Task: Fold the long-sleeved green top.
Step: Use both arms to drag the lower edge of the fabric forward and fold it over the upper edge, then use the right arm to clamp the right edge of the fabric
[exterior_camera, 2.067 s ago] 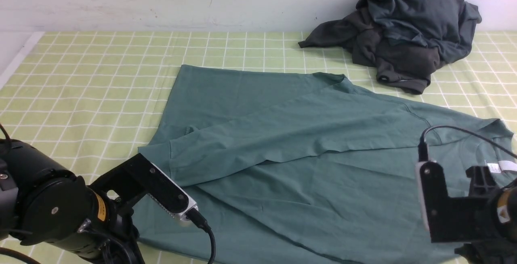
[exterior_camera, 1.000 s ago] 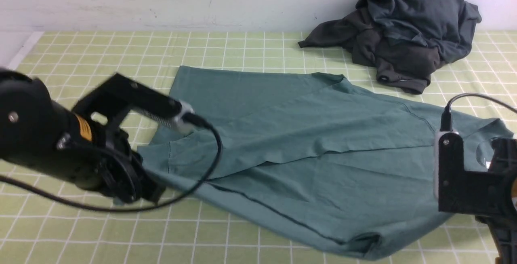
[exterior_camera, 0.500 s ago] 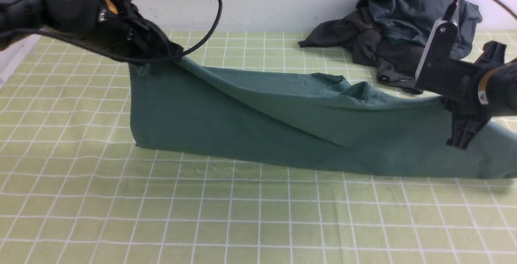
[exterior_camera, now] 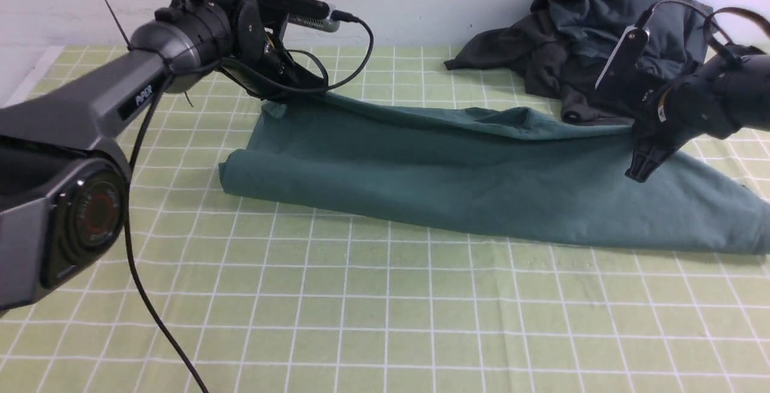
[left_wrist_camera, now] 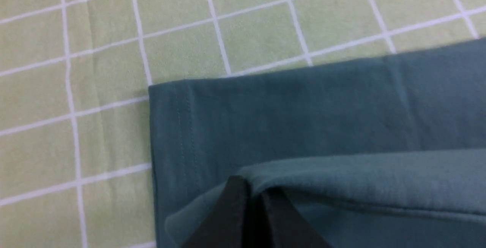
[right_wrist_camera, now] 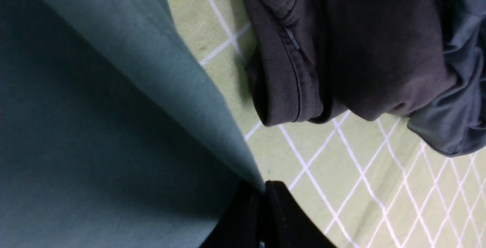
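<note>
Pinching one edge of green top (exterior_camera: pixel 457 182), both grippers (exterior_camera: pixel 283 99) clenched; fabric hanging between.

Black arms (exterior_camera: pixel 180 44) with looping black cables (exterior_camera: pixel 367 56).

From between my arms, one camera looks forward and down across the counter (exterior_camera: pixel 409 309); my wrist cameras peer closely at its checked cloth (left_wrist_camera: pixel 114 62).
</note>
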